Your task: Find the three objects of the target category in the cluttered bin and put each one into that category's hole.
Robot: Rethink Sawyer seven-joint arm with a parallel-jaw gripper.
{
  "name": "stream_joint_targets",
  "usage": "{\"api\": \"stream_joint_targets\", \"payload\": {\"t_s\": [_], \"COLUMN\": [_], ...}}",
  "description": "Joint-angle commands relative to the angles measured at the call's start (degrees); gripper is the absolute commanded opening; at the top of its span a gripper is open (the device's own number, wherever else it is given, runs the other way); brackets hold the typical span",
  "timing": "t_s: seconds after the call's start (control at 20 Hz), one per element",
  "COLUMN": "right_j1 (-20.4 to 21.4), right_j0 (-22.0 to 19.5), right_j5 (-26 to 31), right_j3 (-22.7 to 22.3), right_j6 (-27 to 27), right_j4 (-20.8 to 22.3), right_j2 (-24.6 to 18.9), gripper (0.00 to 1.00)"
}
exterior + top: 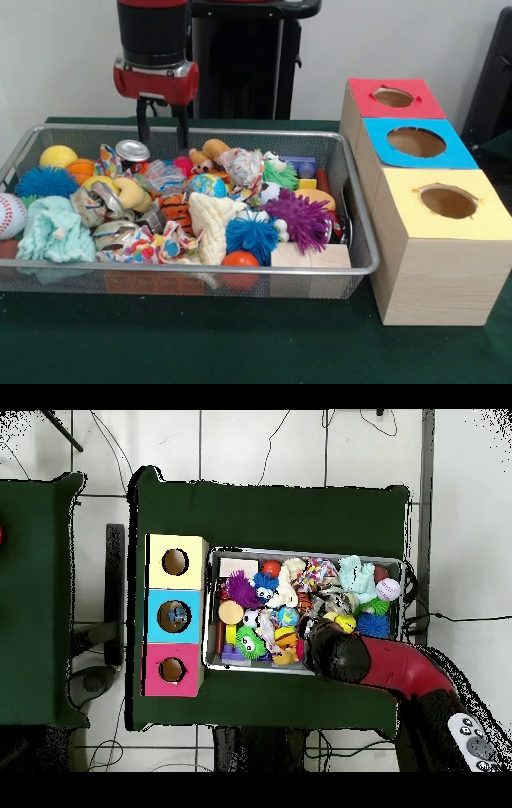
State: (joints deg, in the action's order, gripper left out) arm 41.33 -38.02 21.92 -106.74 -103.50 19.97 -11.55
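Note:
A wire mesh bin (364, 268) holds a heap of toys. My gripper (162, 126) hangs open over the bin's far side, just above a silver tin can (132, 150), with nothing between its fingers. Nearby lie a yellow ball (58, 156), a blue spiky ball (46, 182), a purple spiky ball (302, 218), a cream knitted toy (210, 224) and a mint cloth (54, 230). Right of the bin stand three boxes with holes: red (393, 97), blue (416, 142) and yellow (448, 202). In the overhead view the arm (335, 656) covers the gripper above the bin (305, 551).
A baseball (10, 214) rests at the bin's left end; wooden blocks (308, 256) and an orange ball (240, 260) lie at the front rim. Green cloth (240, 336) covers the table. In the overhead view the boxes (175, 616) line the bin's left side.

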Motion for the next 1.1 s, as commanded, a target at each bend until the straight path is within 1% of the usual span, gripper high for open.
{"api": "stream_joint_targets", "payload": {"t_s": [0.05,0.55,0.75,0.8,1.1], "right_j1": [-7.6,-9.6,-10.2,-10.2,-10.2], "right_j0": [-1.9,-2.7,-3.8,-3.8,-4.1], "right_j5": [-4.9,-5.2,-6.2,-6.5,-7.5], "right_j3": [5.0,5.4,5.2,5.1,4.7], "right_j6": [-1.9,-1.6,-1.0,-1.2,-1.5], "right_j4": [3.4,2.4,2.5,2.6,2.7], "right_j2": [-0.7,-1.8,-3.2,-3.1,-3.4], "gripper": [1.0,1.0,1.0,0.0,0.0]}}
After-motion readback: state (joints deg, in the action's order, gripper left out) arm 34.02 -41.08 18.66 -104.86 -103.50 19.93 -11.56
